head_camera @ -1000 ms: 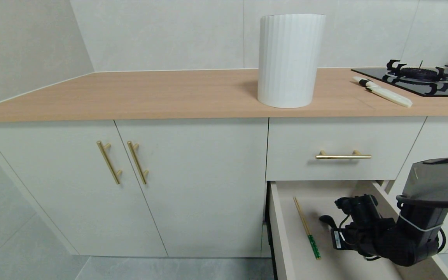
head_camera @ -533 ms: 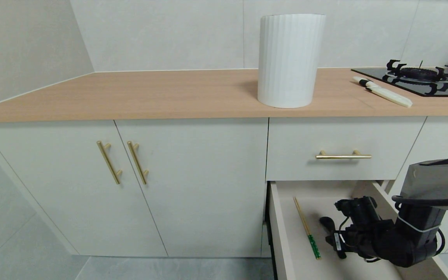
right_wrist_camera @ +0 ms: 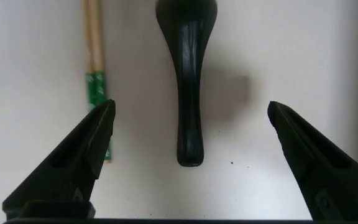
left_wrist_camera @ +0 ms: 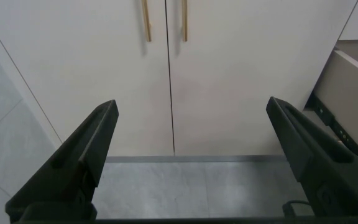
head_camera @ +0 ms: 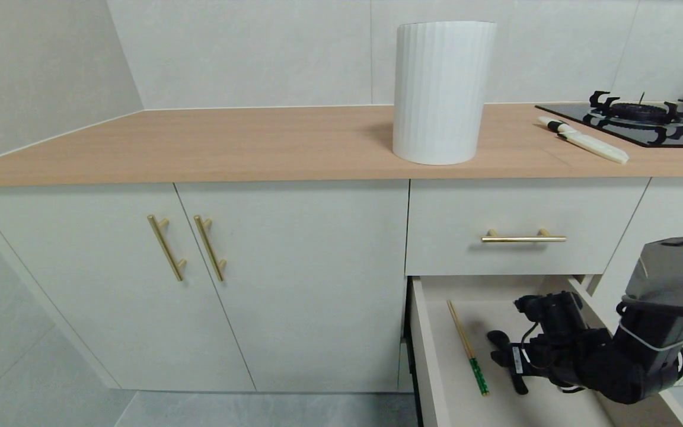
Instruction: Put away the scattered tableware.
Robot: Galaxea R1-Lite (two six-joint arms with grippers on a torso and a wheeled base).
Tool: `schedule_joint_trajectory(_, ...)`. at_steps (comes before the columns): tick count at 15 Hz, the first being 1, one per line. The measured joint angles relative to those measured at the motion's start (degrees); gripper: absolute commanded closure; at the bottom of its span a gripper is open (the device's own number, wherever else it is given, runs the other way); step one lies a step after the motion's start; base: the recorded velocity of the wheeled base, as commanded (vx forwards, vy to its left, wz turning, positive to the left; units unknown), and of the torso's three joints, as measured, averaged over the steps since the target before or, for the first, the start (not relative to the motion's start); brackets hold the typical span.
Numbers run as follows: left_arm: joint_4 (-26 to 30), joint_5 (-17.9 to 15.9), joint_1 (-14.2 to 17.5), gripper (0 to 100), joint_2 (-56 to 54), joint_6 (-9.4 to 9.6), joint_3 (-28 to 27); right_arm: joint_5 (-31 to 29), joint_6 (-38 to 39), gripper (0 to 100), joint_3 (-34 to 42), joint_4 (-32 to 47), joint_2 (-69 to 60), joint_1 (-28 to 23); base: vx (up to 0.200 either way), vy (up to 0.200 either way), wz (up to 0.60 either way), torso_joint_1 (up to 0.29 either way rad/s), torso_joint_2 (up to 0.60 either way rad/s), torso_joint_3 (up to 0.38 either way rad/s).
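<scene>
- Lying flat on the floor of the open drawer (head_camera: pixel 430 356), the black spoon (right_wrist_camera: pixel 189 74) sits just beside the chopsticks (head_camera: pixel 466 347), not touching them.
- Right gripper (head_camera: pixel 514 359) hangs over the spoon, fingers spread wide, gripping nothing.
- Compared with a second ago, the right arm has drawn slightly back and up; more of the spoon's handle is now exposed.
- Chopsticks unchanged.
- Left gripper (left_wrist_camera: pixel 191 109) faces the cupboard doors (left_wrist_camera: pixel 229 74), fingers wide apart, empty.
</scene>
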Motion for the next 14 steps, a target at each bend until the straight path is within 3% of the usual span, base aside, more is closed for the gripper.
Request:
schedule_joint_trajectory(4, 0.0, 0.0, 0.0, 0, 0.0, 0.0, 0.0, 1.8, 0.0, 0, 0.9, 7.9, -11.7, 0.0, 0.0, 0.0, 0.0, 0.0, 0.0, 0.0)
schedule_joint_trajectory(9, 0.0, 0.0, 0.0, 0, 0.0, 0.0, 0.0, 7.9, 0.0, 0, -4.2, 37.0, -31.4, 0.4, 0.0, 0.0, 0.0, 0.0, 0.0, 0.0)
schedule_joint_trajectory(10, 0.0, 0.0, 0.0, 0, 0.0, 0.0, 0.0, 8.6, 0.0, 0, -5.7, 40.0, -34.2, 0.9, 0.0, 0.0, 0.0, 0.0, 0.0, 0.0)
schedule_joint_trajectory(14, 0.0, 0.0, 0.0, 0, 0.0, 0.0, 0.0, 8.8, -0.1, 0, -7.1, 40.8, -39.0, 1.5, -0.15, 0.0, 0.0, 0.002, 0.0, 0.001)
